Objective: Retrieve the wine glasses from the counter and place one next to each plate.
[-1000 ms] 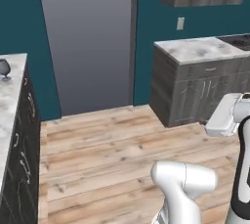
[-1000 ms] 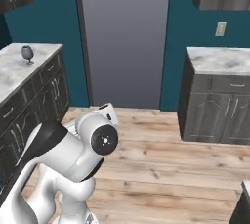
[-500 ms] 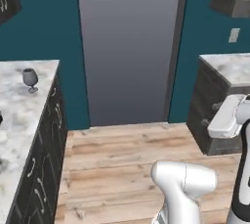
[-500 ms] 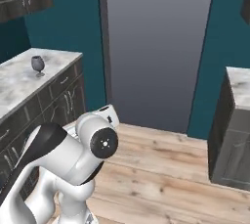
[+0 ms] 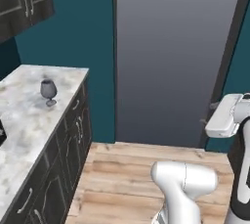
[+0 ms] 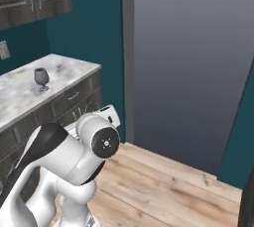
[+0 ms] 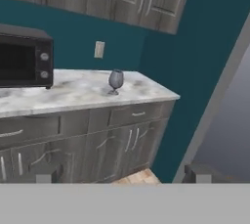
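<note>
Near the counter's point(image 7: 73, 93) far end, close to the teal wall, one wine glass point(image 7: 115, 80) stands upright, well apart from the microwave point(image 7: 24, 59). Your gripper point(image 7: 119, 174) is spread wide and empty. Bring the base closer, then approach level so the fingers straddle the bowl without tipping it.

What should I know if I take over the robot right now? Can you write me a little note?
Gripper: open, holding nothing, up in the air and pointed at the counter.
One wine glass stands upright on the marble counter, near its far end, with a black microwave further along.
Done: nothing picked up yet.
Left: get close to the counter, grab this glass, find the other glass and the plates, and set one glass beside each plate.
</note>
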